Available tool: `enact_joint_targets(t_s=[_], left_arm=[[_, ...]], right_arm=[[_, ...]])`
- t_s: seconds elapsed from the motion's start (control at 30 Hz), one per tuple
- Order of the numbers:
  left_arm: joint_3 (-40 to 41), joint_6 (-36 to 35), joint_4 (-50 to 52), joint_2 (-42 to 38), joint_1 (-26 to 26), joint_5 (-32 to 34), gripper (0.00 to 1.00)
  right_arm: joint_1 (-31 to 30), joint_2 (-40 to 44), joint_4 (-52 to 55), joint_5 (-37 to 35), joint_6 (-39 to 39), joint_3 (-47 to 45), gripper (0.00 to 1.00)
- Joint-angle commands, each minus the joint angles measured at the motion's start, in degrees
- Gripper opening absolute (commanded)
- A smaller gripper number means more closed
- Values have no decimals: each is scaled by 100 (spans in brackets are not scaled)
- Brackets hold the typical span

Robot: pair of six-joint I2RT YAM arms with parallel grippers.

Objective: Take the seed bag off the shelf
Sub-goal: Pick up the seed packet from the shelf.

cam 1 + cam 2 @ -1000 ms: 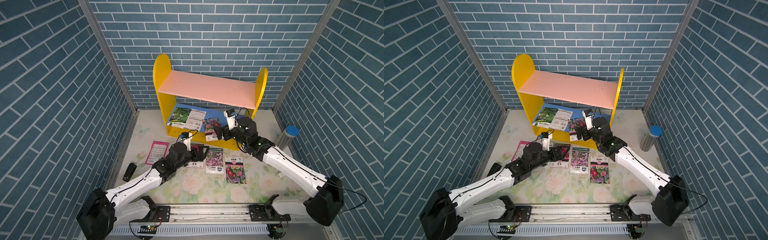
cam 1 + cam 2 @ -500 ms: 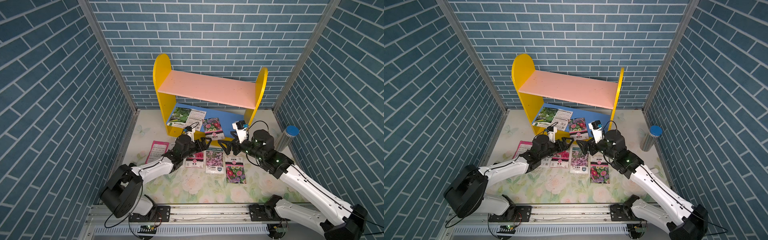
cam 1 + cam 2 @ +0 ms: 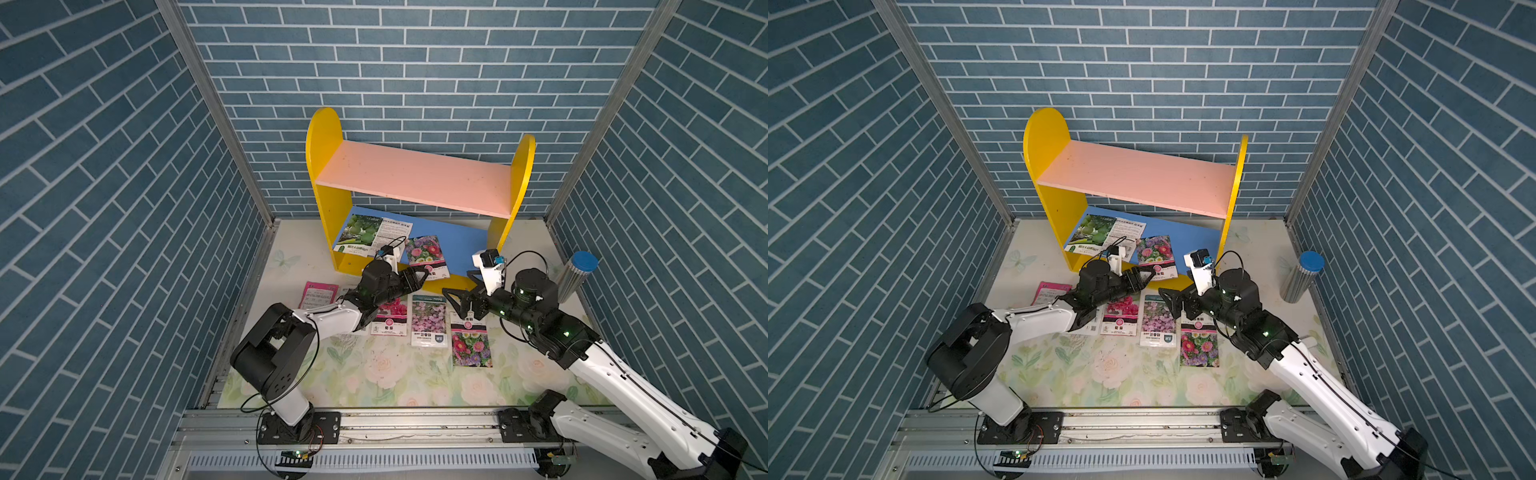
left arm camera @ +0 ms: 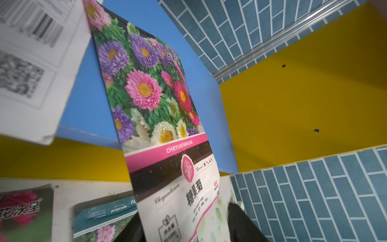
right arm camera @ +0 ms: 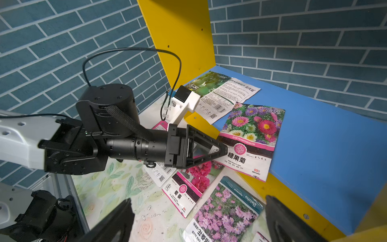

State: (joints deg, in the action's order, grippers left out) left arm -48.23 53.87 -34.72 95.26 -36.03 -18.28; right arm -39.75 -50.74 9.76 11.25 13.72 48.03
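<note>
L end effector (image 3: 420,277): jaws apart, seed bag (image 3: 424,251) edge between them, shelf (image 3: 415,178) ahead. R end effector (image 3: 456,282) gaping wide, just right.

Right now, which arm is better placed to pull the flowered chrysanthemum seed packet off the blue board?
Left: the left end effector straddles the overhanging chrysanthemum packet; the right end effector hangs open, apart.

shelf (image 3: 415,183) blue lwr brd (image 3: 457,245): green pkt (image 3: 365,235) + chrysanthemum bag (image 3: 424,253), overhangs front | floral table (image 3: 374,374): flower pkts (image 3: 428,320), blue-cap cyl (image 3: 575,276)
</note>
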Motion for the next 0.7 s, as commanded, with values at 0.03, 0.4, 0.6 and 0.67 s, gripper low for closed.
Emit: enact_joint_targets(t_s=[0.03, 0.4, 0.6, 0.67], left_arm=[[-101, 74, -254, 167, 114, -135, 53], [-284, 61, -363, 392, 278, -461, 7], [-234, -225, -371, 201, 276, -901, 0], [-218, -430, -178, 40, 278, -1073, 0]], right_arm=[[-18, 113, 79, -65, 140, -75, 99], [-16, 234, 53, -63, 242, -186, 98], [-1, 425, 60, -139, 440, -426, 98], [11, 545, -27, -76, 555, -549, 97]])
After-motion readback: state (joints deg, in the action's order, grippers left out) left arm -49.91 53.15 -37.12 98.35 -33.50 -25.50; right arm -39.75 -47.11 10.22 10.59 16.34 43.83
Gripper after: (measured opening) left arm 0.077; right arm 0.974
